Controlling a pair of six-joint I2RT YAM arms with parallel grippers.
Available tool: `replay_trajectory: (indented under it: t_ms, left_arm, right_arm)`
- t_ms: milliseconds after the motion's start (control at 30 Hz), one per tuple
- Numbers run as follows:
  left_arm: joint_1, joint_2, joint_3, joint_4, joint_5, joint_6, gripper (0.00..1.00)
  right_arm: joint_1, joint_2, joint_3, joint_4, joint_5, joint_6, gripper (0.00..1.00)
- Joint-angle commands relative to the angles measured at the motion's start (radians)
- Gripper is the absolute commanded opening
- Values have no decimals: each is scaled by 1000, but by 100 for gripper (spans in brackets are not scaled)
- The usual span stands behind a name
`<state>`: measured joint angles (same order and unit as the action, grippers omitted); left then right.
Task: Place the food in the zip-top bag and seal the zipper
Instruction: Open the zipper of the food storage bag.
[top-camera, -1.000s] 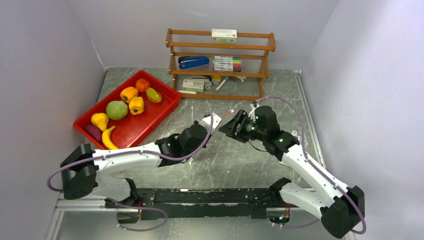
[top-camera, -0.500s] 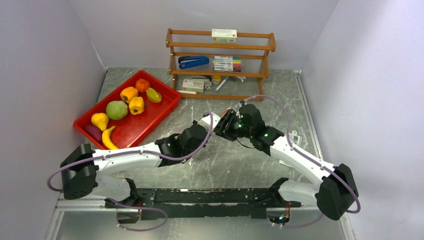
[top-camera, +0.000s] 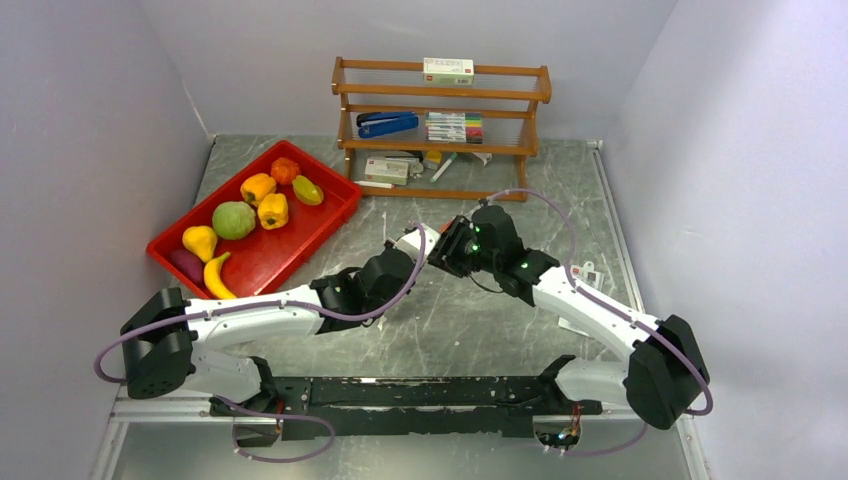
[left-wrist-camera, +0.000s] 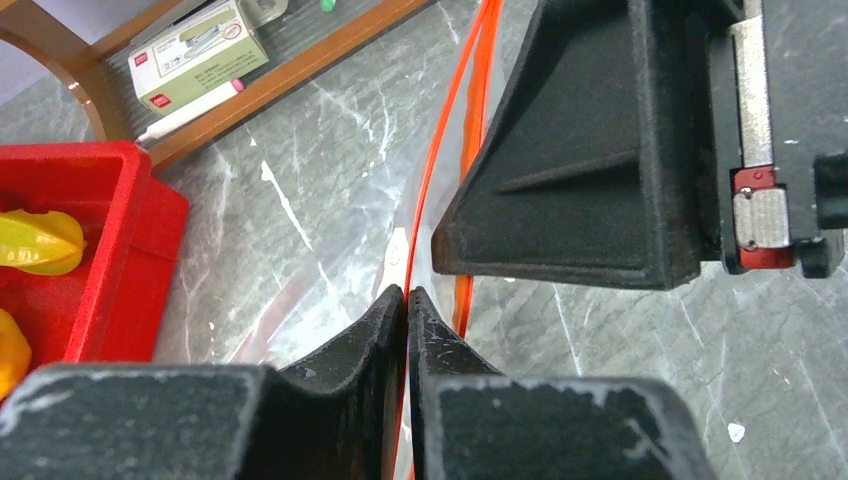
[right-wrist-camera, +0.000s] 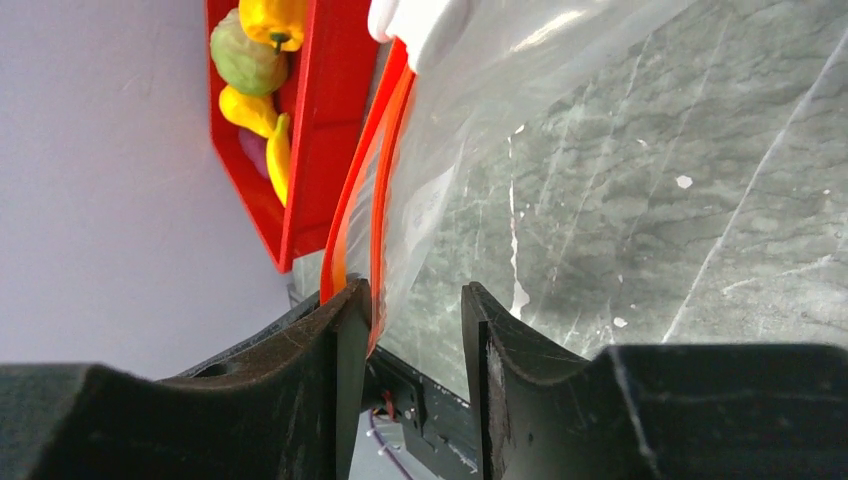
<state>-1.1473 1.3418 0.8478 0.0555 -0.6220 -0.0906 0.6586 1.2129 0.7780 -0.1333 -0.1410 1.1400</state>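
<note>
While eight pieces of food (top-camera: 233, 220) lie in one red tray (top-camera: 285, 250) toward the far left corner, the zip-top bag (right-wrist-camera: 560, 60) is held at mid-bench; the left gripper (left-wrist-camera: 407, 300) is pressed together on its zipper (left-wrist-camera: 478, 90); the right gripper (right-wrist-camera: 412, 300) is spread, one finger (right-wrist-camera: 340, 335) against the orange strip, its black body hiding much of the bag from the left wrist camera; one wooden rack (top-camera: 440, 95) stands at the far edge.
</note>
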Motion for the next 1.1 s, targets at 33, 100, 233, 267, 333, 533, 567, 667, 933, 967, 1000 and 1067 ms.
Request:
replay_trajectory:
  t_ms: [33,100,233,267,333,533,567,667,933,967,1000,1067]
  left_arm:
    - [-2,0,18,-20,-27,-32,7]
    - [-2,-1,13,-15,-28,-32,7]
    - [-2,-6,6,1,-38,-44,7]
    - [-2,-5,14,-5,-46,-54,7]
    - [-2,0,27,-15,-72,-84,7]
    - [-2,-4,15,17,-167,-124,7]
    - [-2,-5,12,17,-182,-129,7]
    - [1,-21,3,14,-225,-149,7]
    - [93,-153,-23,-155,-266,-264,7]
    - [103,-175,-20,-175,-278,-266,7]
    - [109,-203,-18,-189,-287,-267,7]
    - [121,-236,-16,-192,-287,-257,7]
  right_arm:
    - [3,-5,5,-6,75,-5,37]
    - [3,11,20,-11,92,-15,34]
    - [5,80,88,-72,129,-32,28]
    - [5,99,110,-94,135,-35,28]
    - [5,118,121,-83,125,-23,29]
    - [12,178,117,-35,122,25,38]
    - [14,186,114,-26,129,24,37]
    - [11,202,117,-52,178,-23,9]
    - [-7,98,144,-246,365,-207,0]
    - [-9,90,147,-275,388,-216,0]
    - [-10,80,148,-299,409,-230,0]
    - [-11,63,152,-324,442,-246,0]
